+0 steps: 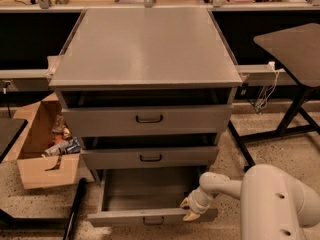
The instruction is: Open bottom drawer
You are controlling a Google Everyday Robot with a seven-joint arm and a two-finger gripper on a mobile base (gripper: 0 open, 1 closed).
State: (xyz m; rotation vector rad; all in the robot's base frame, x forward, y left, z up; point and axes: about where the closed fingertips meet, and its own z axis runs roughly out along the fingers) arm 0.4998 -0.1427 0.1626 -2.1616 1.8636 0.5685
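A grey metal cabinet with three drawers stands in the middle. The bottom drawer is pulled far out toward me, and its plain grey tray shows, with nothing in it that I can see. Its small dark handle sits at the centre of the front panel. My gripper is at the right part of the front panel's top edge, with its pale fingers touching or hooked over the rim. The white arm comes in from the lower right.
The top drawer and middle drawer stand slightly out. An open cardboard box with items is on the floor to the left. A dark table with metal legs stands to the right. A workbench runs along the back.
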